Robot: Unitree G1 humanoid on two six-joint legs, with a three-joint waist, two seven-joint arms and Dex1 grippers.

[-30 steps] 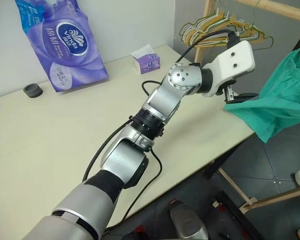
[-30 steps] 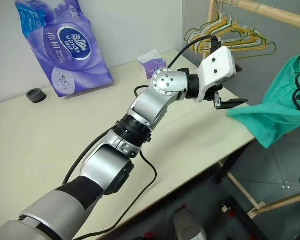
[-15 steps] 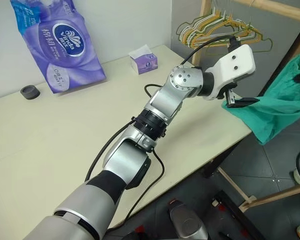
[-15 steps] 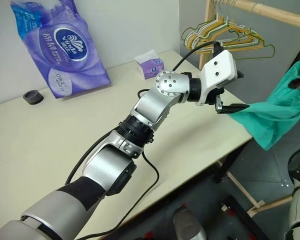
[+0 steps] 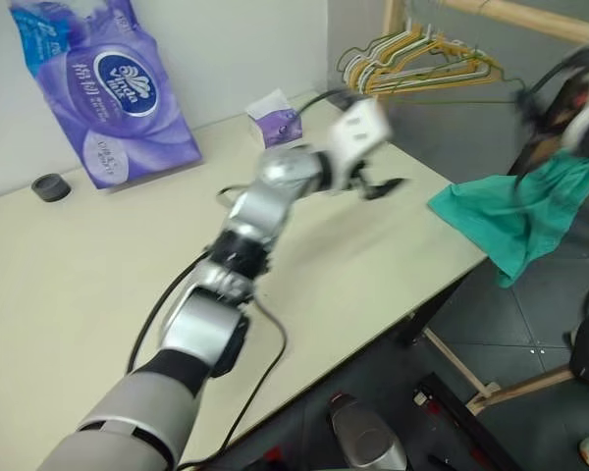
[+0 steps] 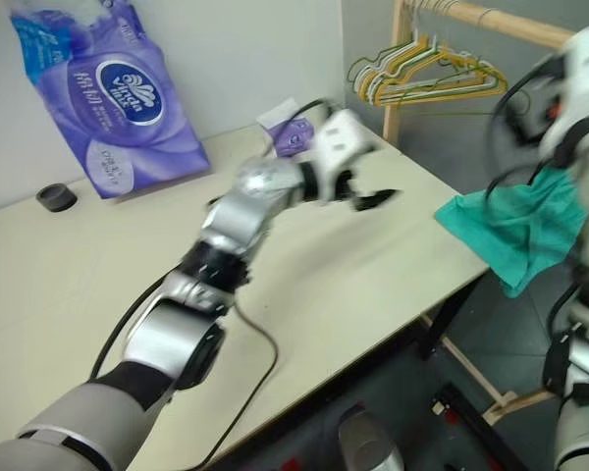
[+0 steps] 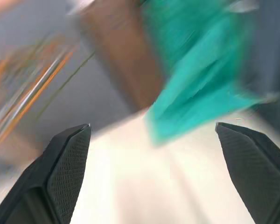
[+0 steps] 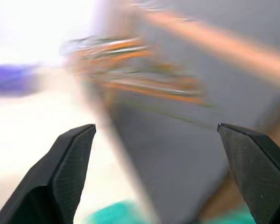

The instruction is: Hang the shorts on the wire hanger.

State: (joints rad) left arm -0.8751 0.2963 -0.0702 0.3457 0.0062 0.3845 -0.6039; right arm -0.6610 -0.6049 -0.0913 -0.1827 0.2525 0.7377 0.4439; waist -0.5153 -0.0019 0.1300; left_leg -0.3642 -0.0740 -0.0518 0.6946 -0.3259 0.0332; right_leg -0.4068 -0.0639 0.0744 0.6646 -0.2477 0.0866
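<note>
Now teal shorts (image 5: 510, 211) draped over table (image 5: 98, 285) edge, both end effectors spread.

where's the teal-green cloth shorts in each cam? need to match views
Left eye view: teal-green cloth shorts at the right, draped over the beige table's right edge.
Right eye view: same, at the right.
Left wrist view: blurred teal cloth at the upper middle to right, beyond the open fingers.
Right wrist view: teal patches along the bottom edge, probably the shorts.
Shared landmark: the bunch of yellow, green and white hangers on the wooden rack.
</note>
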